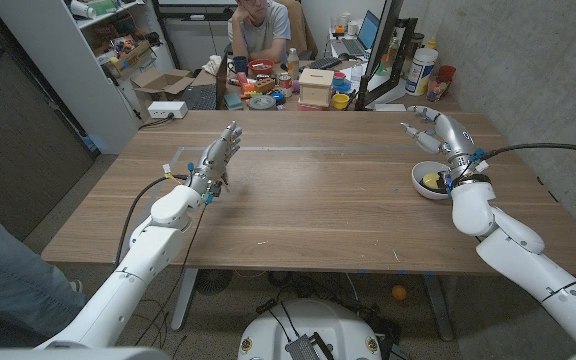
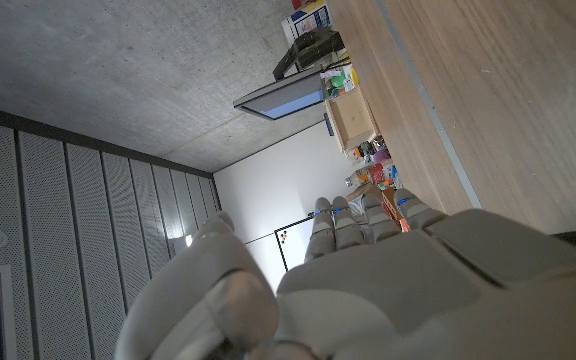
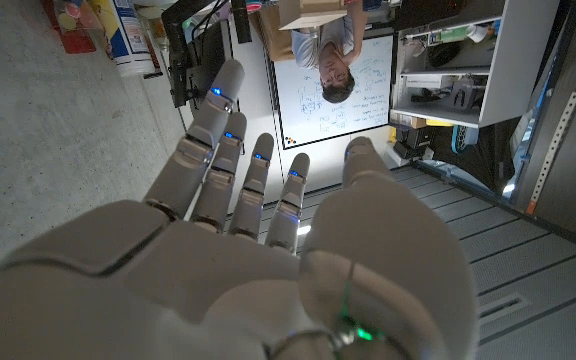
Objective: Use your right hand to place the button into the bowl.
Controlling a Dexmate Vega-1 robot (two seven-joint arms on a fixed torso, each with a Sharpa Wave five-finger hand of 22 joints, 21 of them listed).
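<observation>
- No brand, label or writing can be read in any view; the scrawl on the whiteboard (image 3: 333, 95) behind the desk is too small to make out.
- The right hand (image 1: 440, 132) is held above the desk's right side, near the far right corner, fingers partly curled, gripping nothing. The right wrist view shows the same: fingers (image 3: 208, 140) half bent, thumb set off to one side, nothing between them.
- The white bowl (image 1: 431, 181) stands on the desk close to the right edge, just beside the right wrist on its inner side.
- The button (image 1: 430, 181) is a small yellow thing lying inside the bowl; its shape is too small to tell more.
- The left hand (image 1: 215, 161) is raised over the left half of the desk, toward the far edge, fingers straight and close together, holding nothing. In the left wrist view its fingers (image 2: 353, 215) reach out side by side.
- A person (image 1: 259, 30) sits behind the desk's far edge, at a second table crowded with small coloured things and a pale wooden box (image 1: 315, 87).
</observation>
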